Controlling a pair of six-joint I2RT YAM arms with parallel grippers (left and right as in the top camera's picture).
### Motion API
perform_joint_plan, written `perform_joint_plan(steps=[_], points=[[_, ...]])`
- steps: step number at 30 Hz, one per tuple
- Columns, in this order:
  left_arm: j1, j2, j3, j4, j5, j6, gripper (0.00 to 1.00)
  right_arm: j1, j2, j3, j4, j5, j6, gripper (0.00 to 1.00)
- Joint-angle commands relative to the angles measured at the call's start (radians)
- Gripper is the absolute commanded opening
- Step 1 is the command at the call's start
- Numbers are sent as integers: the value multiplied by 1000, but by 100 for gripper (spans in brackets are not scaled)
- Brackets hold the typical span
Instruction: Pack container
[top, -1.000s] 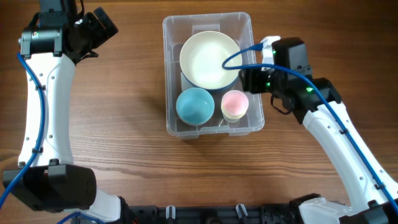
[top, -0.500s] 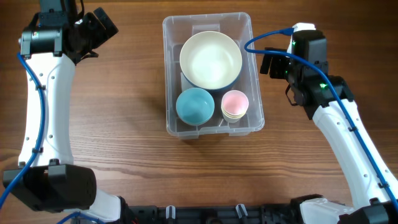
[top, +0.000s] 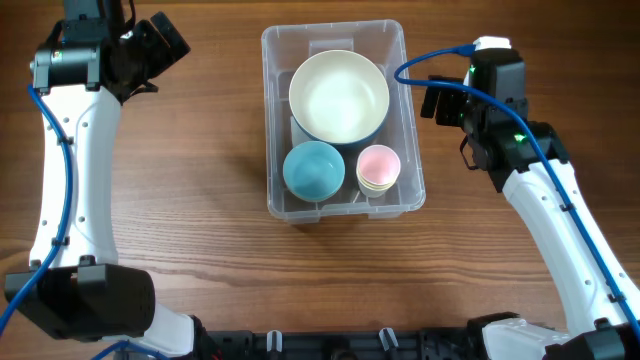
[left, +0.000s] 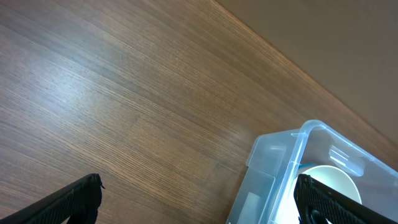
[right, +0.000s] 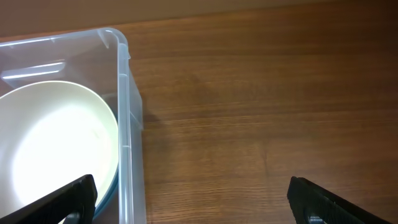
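The clear plastic container (top: 275, 120) stands at the middle back of the table. It holds a large cream bowl (top: 338, 95), a teal bowl (top: 314, 168) and a pink cup (top: 378, 167). My right gripper (top: 432, 102) is open and empty, just right of the container's far right side. In the right wrist view its fingers (right: 194, 202) span the container wall (right: 123, 124), with the cream bowl (right: 56, 143) to the left. My left gripper (top: 165, 45) is open and empty, well left of the container. The left wrist view (left: 198, 198) shows the container corner (left: 283, 155).
The wooden table (top: 180, 230) has bare surface on both sides of the container and in front of it. The table's far edge (left: 298, 68) shows in the left wrist view. A blue cable (top: 430, 62) loops from the right arm near the container's rim.
My right gripper has pulled back from over the container's right side to the right and up, then stayed still. The left arm and the container's contents have not moved.
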Motion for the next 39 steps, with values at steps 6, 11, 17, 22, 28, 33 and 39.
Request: perform_joint_plan(steps=[6, 11, 17, 22, 28, 33, 39], points=[[5, -22, 11, 0, 11, -10, 100, -1, 0, 6, 5, 21, 2, 100], [5, -22, 11, 0, 11, -10, 100, -1, 0, 6, 5, 21, 2, 100], [5, -22, 11, 0, 11, -10, 100, -1, 0, 6, 5, 21, 2, 100], [5, -22, 11, 0, 11, -10, 100, -1, 0, 6, 5, 21, 2, 100], [5, -22, 11, 0, 11, -10, 100, -1, 3, 6, 5, 21, 2, 100], [5, -22, 11, 0, 11, -10, 100, -1, -53, 6, -4, 21, 2, 100], [5, -22, 11, 0, 11, -10, 100, -1, -266, -4, -10, 21, 2, 100]])
